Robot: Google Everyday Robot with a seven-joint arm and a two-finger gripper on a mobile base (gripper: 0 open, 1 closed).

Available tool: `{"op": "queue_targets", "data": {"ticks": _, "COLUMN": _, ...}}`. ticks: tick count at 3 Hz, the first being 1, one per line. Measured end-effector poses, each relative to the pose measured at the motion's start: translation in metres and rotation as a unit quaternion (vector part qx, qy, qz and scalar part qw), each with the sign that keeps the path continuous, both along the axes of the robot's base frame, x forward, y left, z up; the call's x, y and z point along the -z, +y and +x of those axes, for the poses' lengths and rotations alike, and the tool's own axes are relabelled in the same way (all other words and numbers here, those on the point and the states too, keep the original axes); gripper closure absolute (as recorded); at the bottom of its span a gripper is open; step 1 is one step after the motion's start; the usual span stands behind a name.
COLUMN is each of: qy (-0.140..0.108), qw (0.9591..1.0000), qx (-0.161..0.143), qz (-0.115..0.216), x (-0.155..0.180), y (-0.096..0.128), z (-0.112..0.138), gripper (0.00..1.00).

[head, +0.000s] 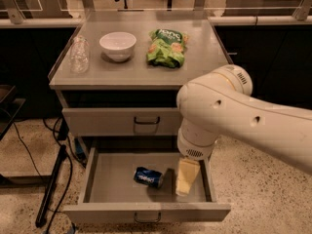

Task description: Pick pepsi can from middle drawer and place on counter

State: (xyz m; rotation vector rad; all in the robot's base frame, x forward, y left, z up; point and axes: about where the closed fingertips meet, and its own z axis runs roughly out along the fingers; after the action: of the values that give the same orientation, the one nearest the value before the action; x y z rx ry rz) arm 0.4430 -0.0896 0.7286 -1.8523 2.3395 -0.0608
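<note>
At the lower left of the frame a dark stand leg (51, 186) slants across the speckled floor (29, 150), with thin black cables beside it. Above it, in the upper left, a clear plastic bottle (79, 54) stands upright near the left edge of the grey table (136, 72). Just right of the bottle sits a white bowl (117, 45), apart from it.

Under the tabletop a grey drawer front (107, 122) is closed, its small dark handle at the middle. Below that, the drawer (112, 179) is pulled out wide open across the bottom of the frame, showing a plain grey floor. The can (148, 177) lies on its side in the drawer, at about the drawer's middle, dark blue with white lettering, touching nothing but the drawer floor.

Back on the table, right of the bowl and near the top centre of the frame, a green bag (167, 48) lies flat.

The end effector (186, 179), a pale yellowish block, hangs down inside the drawer just right of the can, with a narrow dark gap between them; whether it is spread or pressed together cannot be told. It is not holding the can. The thick white arm (243, 116) rises from it and runs off to the right edge of the frame, covering the cabinet's right side.
</note>
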Motion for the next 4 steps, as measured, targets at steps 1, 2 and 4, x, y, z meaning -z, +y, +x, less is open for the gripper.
{"op": "queue_targets", "data": {"ticks": 1, "qy": 0.004, "qw": 0.9996, "qx": 0.028, "qz": -0.006, "x": 0.025, "y": 0.002, "z": 0.009, "gripper": 0.0}}
{"op": "queue_targets", "data": {"ticks": 2, "qy": 0.004, "qw": 0.9994, "qx": 0.034, "qz": -0.005, "x": 0.025, "y": 0.001, "z": 0.009, "gripper": 0.0}}
{"op": "queue_targets", "data": {"ticks": 4, "qy": -0.019, "qw": 0.9979, "qx": 0.022, "qz": 0.058, "x": 0.059, "y": 0.019, "z": 0.045, "gripper": 0.0}}
